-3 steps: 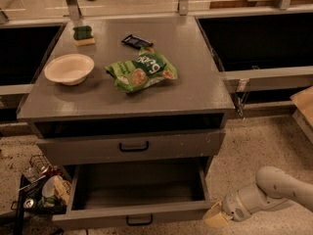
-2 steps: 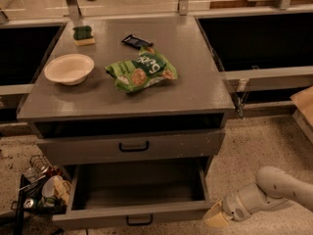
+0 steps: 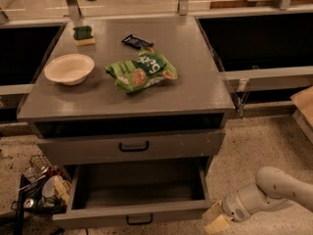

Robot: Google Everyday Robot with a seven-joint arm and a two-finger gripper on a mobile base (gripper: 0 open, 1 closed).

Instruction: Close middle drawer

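Observation:
The middle drawer (image 3: 139,213) of the grey cabinet is pulled out. Its deep plain box is empty, and its low flat front carries a small black handle (image 3: 139,221). My gripper (image 3: 215,218) hangs low by the floor, just to the right of the drawer front's right corner. Its two tan fingertips (image 3: 218,224) stand wide apart with nothing between them. The white arm (image 3: 274,190) reaches in from the lower right. The drawer above (image 3: 132,147), with a bigger black handle, is shut.
On the cabinet top (image 3: 195,82) lie a white bowl (image 3: 69,68), a green chip bag (image 3: 142,71), a dark snack bar (image 3: 136,41) and a green sponge (image 3: 83,35). A wire basket of clutter (image 3: 39,190) stands on the floor at the left of the drawer.

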